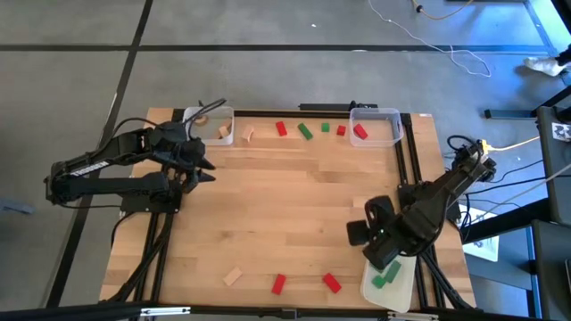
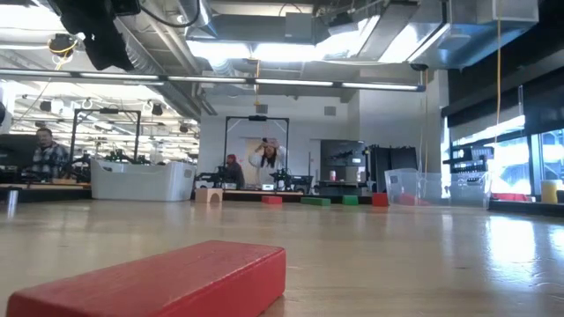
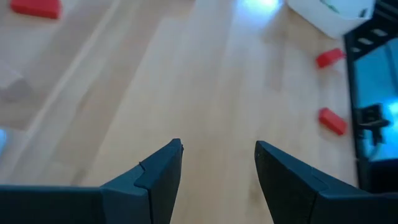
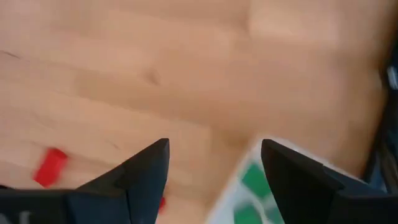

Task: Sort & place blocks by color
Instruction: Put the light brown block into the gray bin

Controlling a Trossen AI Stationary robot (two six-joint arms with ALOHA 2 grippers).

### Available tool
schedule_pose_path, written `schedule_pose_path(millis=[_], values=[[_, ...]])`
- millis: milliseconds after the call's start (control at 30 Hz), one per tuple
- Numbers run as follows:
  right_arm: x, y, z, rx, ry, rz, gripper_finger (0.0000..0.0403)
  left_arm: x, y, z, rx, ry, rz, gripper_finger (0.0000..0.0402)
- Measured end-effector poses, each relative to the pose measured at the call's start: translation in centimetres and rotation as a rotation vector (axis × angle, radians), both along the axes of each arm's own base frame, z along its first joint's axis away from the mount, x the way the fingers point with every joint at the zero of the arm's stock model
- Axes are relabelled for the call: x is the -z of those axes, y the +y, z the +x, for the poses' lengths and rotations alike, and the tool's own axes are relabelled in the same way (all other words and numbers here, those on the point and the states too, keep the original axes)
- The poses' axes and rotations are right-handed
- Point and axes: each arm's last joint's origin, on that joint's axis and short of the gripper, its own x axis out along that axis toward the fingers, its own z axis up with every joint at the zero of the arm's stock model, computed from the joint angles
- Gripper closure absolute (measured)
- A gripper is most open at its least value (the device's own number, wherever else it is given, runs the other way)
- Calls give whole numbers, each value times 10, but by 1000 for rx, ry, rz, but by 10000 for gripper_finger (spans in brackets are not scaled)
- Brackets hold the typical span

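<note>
**Block handling and grasp points: scattered blocks on the wooden surface**

Landmark: the white tray (image 1: 399, 287), at the near right corner of the light wooden slatted surface (image 1: 285, 214).

1. Near row. Three small green rectangular blocks (image 1: 385, 275) already lie in the white tray. To the tray's left, along the near edge, lie a red rectangular block (image 1: 332, 283), a second red block (image 1: 278, 283) and a plain tan wooden block (image 1: 233, 276), each apart from the others.

2. Right end effector (image 1: 366, 234). It hangs well above the white tray's inner corner, fingers spread apart, holding nothing. The right wrist view shows open surface between the fingers, with the green blocks beside them.

3. Left end effector (image 1: 203, 165). It hangs far from the tray, toward the far left corner, fingers likewise spread and empty.

4. Far row. Well beyond the tray, along the far edge, stand two clear plastic bins. The right bin (image 1: 376, 124) holds a red block; the left bin (image 1: 211, 123) holds tan pieces. Between them lie red, green and tan blocks (image 1: 305, 131).

5. Handling judgement. The blocks look light, rigid and not fragile. Painted faces may slide under the fingers. Take hold across the short width, on the two long flat sides, at mid-length, so the block does not pivot. The red block nearest the tray appears the easiest next pick.
</note>
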Motion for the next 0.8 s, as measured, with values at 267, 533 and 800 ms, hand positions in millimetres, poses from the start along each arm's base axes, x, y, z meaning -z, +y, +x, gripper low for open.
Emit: schedule_pose_path(millis=[267, 533, 800], values=[[-11, -22, 15, -202, -17, -180, 148, 0, -13, 3, 134, -11, -70, 207], [-16, -38, 18, -331, -10, -343, 148, -2, -33, 20, 119, -7, -176, 207], [-30, -57, 14, -465, 8, -448, 148, -11, -52, 42, 56, 31, -217, 207]])
